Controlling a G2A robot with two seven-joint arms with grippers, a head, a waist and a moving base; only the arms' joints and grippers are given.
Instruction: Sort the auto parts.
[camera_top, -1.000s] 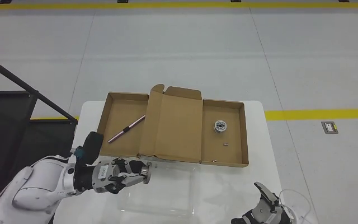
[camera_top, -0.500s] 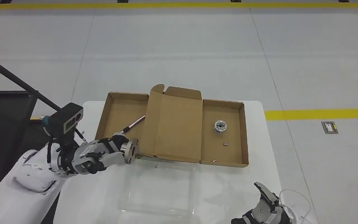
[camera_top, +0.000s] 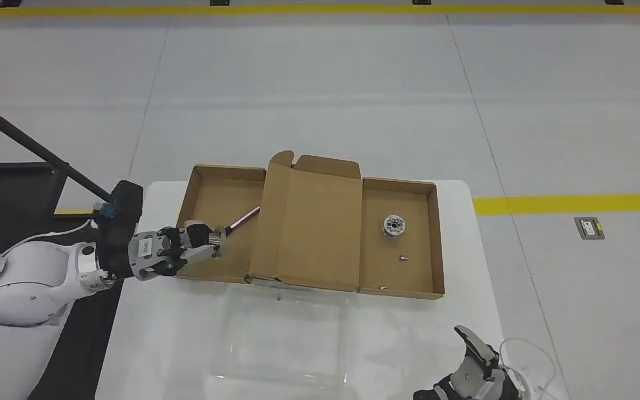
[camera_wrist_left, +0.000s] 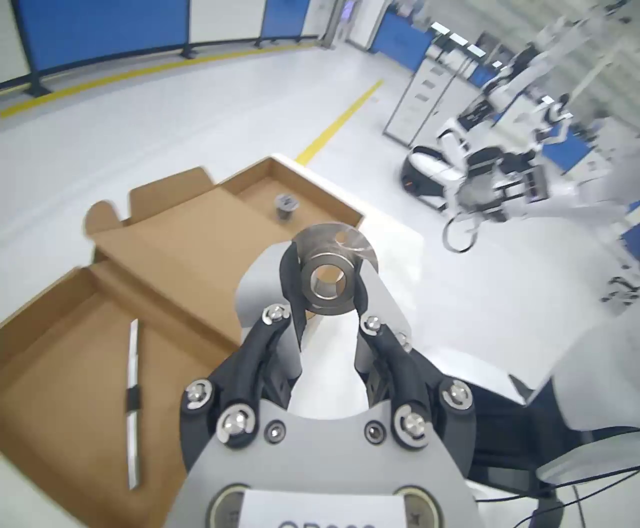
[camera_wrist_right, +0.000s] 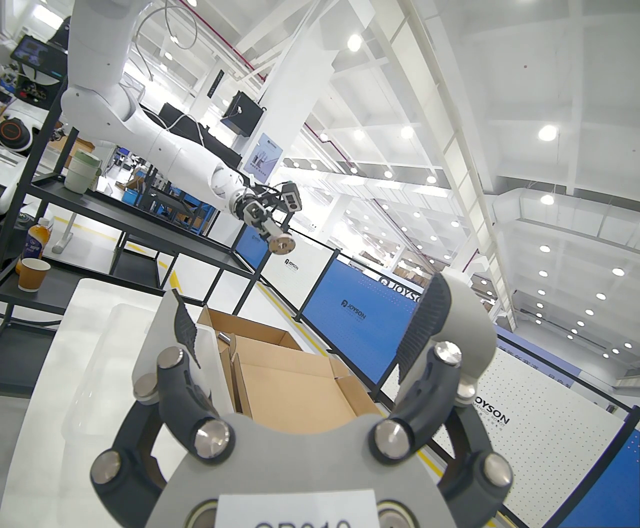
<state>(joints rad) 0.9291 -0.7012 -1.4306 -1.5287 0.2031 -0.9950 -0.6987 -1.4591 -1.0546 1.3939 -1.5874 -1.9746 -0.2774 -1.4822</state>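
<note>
Steel bushing (camera_wrist_left: 330, 262) pinched snug in the left gripper (camera_wrist_left: 325, 292), centre-left of frame, over the cardboard box's (camera_top: 310, 235) left bay by the rod (camera_top: 228, 230). Right gripper (camera_wrist_right: 310, 315) gapes empty, lower right; sorting looks barely begun.

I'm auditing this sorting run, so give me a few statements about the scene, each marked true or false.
1. The left gripper is shut on a flanged metal bushing. True.
2. The right gripper holds a part. False: it is open and empty.
3. The slim rod lies in the right compartment of the cardboard box. False: it lies in the left compartment.
4. A small round part sits in the right compartment. True.
</note>
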